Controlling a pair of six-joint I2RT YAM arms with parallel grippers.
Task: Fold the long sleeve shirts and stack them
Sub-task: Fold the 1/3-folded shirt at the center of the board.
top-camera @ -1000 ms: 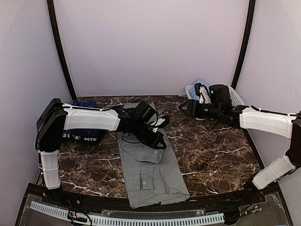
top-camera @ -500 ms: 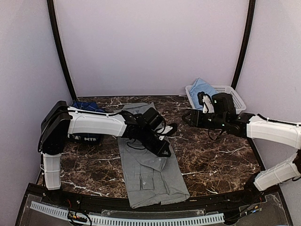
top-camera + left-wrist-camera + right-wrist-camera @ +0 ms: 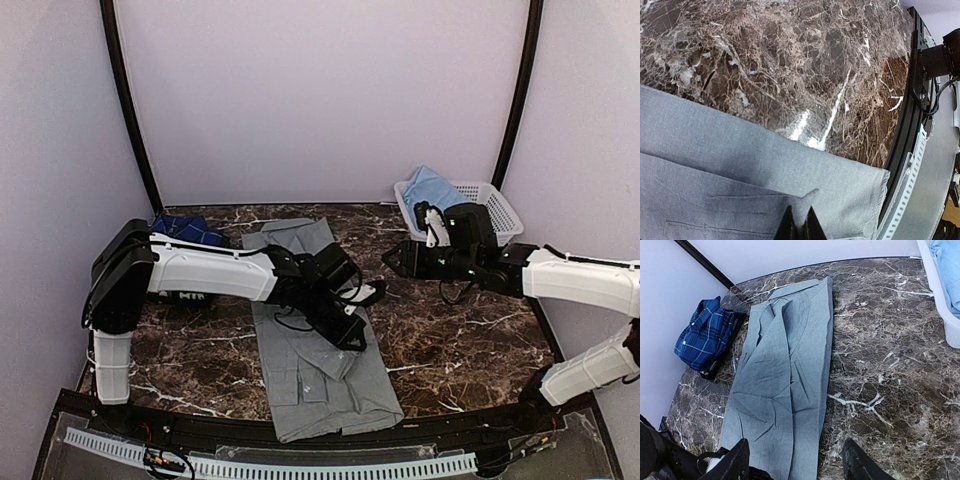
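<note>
Lying lengthwise mid-bench (image 3: 450,330), the grey shirt (image 3: 315,370) looks light and limp, best taken by its hem or collar corners. Left fingers (image 3: 786,229) are pinched together on a pucker of it; right fingers (image 3: 737,460) hang apart nearby. The plaid shirt (image 3: 185,228) sits far left, the blue shirt (image 3: 430,185) in the basket (image 3: 495,200). The left arm crosses the cloth.

My left pincer (image 3: 352,336) slides farther down the grey shirt (image 3: 325,385); my right pincer (image 3: 392,262) swings away from the basket (image 3: 503,205).
</note>
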